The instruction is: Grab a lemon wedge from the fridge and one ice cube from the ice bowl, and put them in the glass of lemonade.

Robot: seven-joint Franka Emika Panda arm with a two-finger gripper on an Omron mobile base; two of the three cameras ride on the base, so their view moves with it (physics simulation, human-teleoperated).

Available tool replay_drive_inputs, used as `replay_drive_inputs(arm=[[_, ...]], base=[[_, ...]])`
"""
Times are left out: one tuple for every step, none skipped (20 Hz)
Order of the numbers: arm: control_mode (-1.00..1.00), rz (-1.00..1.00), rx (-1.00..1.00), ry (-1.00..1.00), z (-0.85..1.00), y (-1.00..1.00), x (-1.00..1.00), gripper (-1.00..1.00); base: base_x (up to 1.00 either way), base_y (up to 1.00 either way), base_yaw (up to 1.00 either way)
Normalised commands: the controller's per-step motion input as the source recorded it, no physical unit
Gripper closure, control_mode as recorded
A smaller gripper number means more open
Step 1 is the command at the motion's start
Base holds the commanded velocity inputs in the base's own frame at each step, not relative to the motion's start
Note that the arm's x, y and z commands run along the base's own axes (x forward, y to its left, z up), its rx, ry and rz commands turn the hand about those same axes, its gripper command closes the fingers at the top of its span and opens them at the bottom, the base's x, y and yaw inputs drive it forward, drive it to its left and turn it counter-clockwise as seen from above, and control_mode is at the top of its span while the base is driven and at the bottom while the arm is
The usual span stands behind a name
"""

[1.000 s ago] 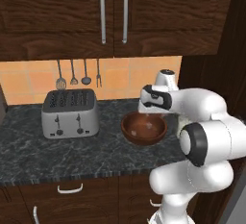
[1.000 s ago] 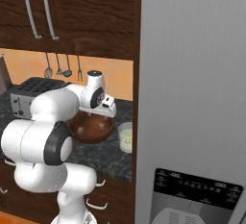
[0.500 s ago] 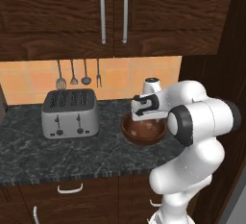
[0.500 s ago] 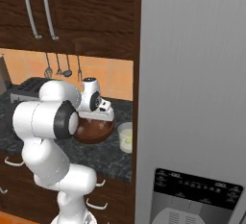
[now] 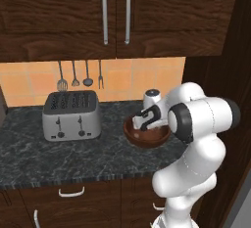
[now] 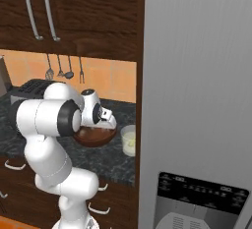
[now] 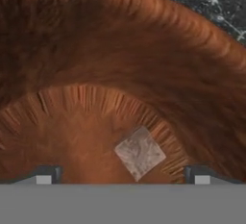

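We hover our wide-open, empty fingers (image 7: 122, 174) inside the ice bowl (image 7: 96, 64), ice cube (image 7: 140, 152) slightly right of centre between them; descending off-centre might nudge it aside.

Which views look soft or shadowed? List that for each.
Hand view: the round reddish-brown wooden bowl is smeared and soft, while the pale ice cube on its floor is clearer. Left base view: crisp, evenly lit, dark upper cabinets. Right base view: crisp, and the grey steel fridge is flat and glare-free.
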Motion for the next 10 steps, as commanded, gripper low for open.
replay_drive_inputs(arm=[[-1.0, 0.0, -0.01, -0.11, -0.24, 0.0, 0.04, -1.0], [-1.0, 0.0, -0.01, -0.15, -0.36, -0.26, 0.0, -1.0], [-1.0, 0.0, 0.0, -0.19, -0.32, -0.28, 0.05, -1.0], [-1.0, 0.0, 0.0, -0.15, -0.24, -0.06, 0.21, -1.0], [-1.0, 0.0, 0.0, -0.05, -0.12, 0.0, 0.3, -1.0], [-1.0, 0.0, 0.0, 0.0, 0.0, 0.0, 0.29, -1.0], [-1.0, 0.0, 0.0, 0.0, 0.0, 0.0, 0.09, -1.0], [-1.0, 0.0, 0.0, 0.0, 0.0, 0.0, 0.0, -1.0], [-1.0, 0.0, 0.0, 0.0, 0.0, 0.0, 0.0, -1.0], [-1.0, 0.0, 0.0, 0.02, -0.15, 0.0, 0.0, -1.0]], base=[[0.0, 0.0, 0.0], [0.0, 0.0, 0.0], [0.0, 0.0, 0.0], [0.0, 0.0, 0.0], [0.0, 0.0, 0.0], [0.0, 0.0, 0.0], [0.0, 0.0, 0.0], [0.0, 0.0, 0.0], [0.0, 0.0, 0.0], [0.0, 0.0, 0.0]])
